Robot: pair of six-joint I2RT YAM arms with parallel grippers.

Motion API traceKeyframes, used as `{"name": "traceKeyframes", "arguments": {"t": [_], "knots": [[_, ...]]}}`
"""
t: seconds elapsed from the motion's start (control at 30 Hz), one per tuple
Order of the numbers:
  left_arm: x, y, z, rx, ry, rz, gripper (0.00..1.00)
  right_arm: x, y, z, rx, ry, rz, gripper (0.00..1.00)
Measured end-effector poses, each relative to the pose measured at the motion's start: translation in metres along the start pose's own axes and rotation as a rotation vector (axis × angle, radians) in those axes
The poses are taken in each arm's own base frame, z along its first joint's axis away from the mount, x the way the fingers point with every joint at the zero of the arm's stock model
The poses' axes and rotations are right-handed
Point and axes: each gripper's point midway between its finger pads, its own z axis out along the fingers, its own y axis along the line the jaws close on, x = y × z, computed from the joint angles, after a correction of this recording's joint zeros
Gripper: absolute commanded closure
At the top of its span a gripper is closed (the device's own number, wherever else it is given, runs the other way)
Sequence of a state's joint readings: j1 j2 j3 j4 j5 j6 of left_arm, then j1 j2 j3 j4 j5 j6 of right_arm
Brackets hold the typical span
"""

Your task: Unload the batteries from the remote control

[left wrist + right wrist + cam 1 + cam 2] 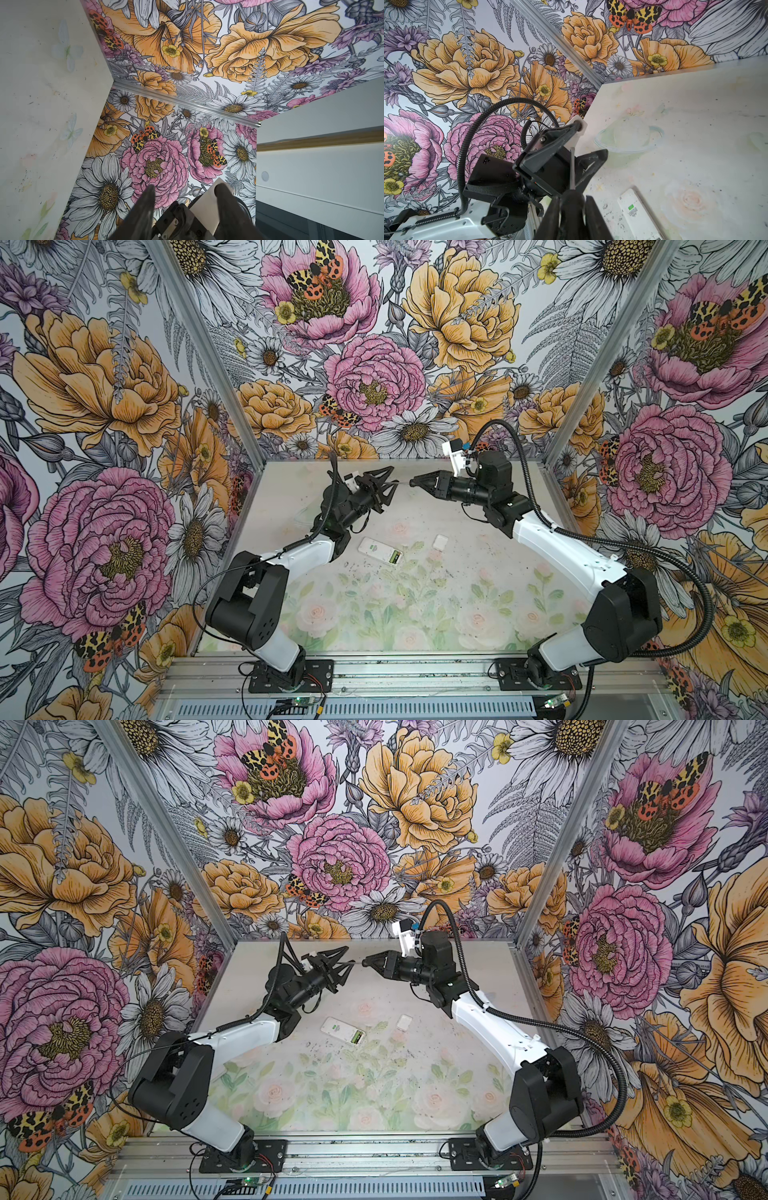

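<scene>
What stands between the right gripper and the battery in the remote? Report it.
Nothing visible lies between them: the cover is off, apart from the remote, and the battery shows in the open compartment. But the right gripper is itself shut on the screwdriver.

A white cover point(440, 541) lies on the floral table point(415, 614), just right of its middle; a clear bowl point(629, 135) sits near its back-left corner; a screwdriver point(572, 197) hangs above.

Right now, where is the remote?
In both top views the remote lies flat on the table, near its middle and slightly left; the white cover lies apart to its right.
</scene>
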State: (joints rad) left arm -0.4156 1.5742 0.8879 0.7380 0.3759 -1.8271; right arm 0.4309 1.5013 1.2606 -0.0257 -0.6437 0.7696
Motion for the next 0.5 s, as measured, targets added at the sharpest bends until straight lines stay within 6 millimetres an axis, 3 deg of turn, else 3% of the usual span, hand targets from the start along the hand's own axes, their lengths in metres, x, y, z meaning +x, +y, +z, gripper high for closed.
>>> {"name": "traceKeyframes", "arguments": {"t": [0.03, 0.07, 0.17, 0.33, 0.5], "knots": [[-0.003, 0.002, -0.003, -0.022, -0.005, 0.020, 0.14, 0.000, -0.003, -0.001, 0.017, -0.001, 0.006, 1.00], [-0.007, 0.002, -0.007, -0.041, -0.018, 0.038, 0.02, 0.001, -0.005, -0.002, 0.036, -0.001, 0.012, 1.00], [-0.029, -0.009, -0.029, -0.104, -0.082, 0.144, 0.01, 0.001, -0.018, -0.010, 0.141, -0.014, 0.036, 1.00], [-0.059, -0.047, -0.070, -0.252, -0.205, 0.423, 0.01, -0.001, -0.039, -0.042, 0.364, -0.076, 0.083, 1.00], [-0.061, -0.058, -0.100, -0.428, -0.242, 0.748, 0.01, 0.000, -0.050, -0.070, 0.507, -0.133, 0.137, 1.00]]}}
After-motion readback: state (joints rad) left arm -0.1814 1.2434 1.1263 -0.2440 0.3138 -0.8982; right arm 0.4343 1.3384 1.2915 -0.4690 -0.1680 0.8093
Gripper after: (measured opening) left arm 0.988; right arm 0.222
